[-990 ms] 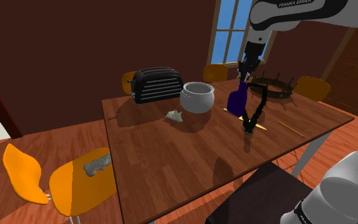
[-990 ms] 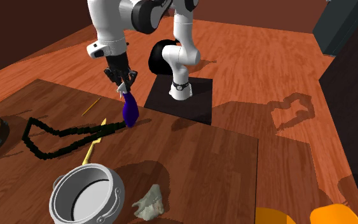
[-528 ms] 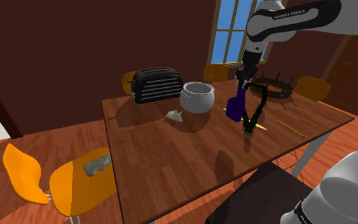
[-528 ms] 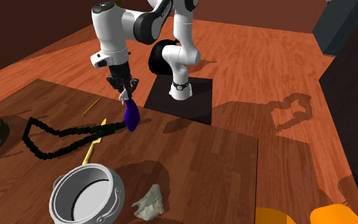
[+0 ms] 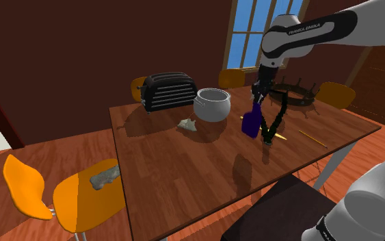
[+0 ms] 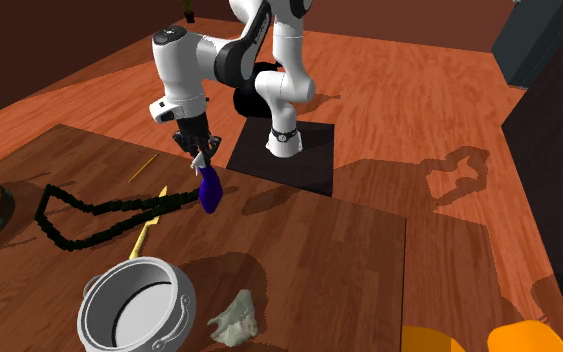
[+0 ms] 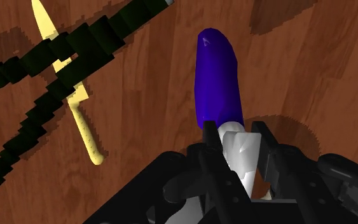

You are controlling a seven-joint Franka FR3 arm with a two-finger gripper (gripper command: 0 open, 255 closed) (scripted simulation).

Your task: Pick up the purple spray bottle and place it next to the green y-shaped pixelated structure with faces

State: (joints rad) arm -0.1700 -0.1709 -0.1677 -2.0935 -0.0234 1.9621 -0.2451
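**Placement Approach: Bottle Held Above the Table, Beside the Y-Structure**

**Gripper status.** The gripper (image 6: pixel 200 152) is clamped on the white spray head (image 7: pixel 240 149) of the purple spray bottle (image 6: pixel 208 189). The two black fingers (image 7: pixel 210 143) press the head from either side. The load is held at its top end only.

**Bottle position.** The bottle hangs below the gripper, its long axis running straight out from the fingertips. Its base points toward the table (image 6: pixel 319 260) and is tilted somewhat off vertical. In the wrist view its shadow lies apart from the base, so the base is judged clear of the wood.

**Target position.** The green y-shaped structure (image 6: pixel 94 211) lies flat on the table. In the second exterior view it extends to the left of the bottle, with its single stem end nearest the bottle. In the shoulder view it lies just to the bottle's right. A yellow utensil (image 7: pixel 75 105) lies beneath the structure's two arms.

**Governing relation.** The bare wood beneath the base is just beside the stem end. The coming move is therefore judged to be mainly a descent along the bottle's own axis, with little sideways travel.

**Caution.** With a top-end grip the base can swing. If the bottle lands tilted, it may tip toward the stem on release.
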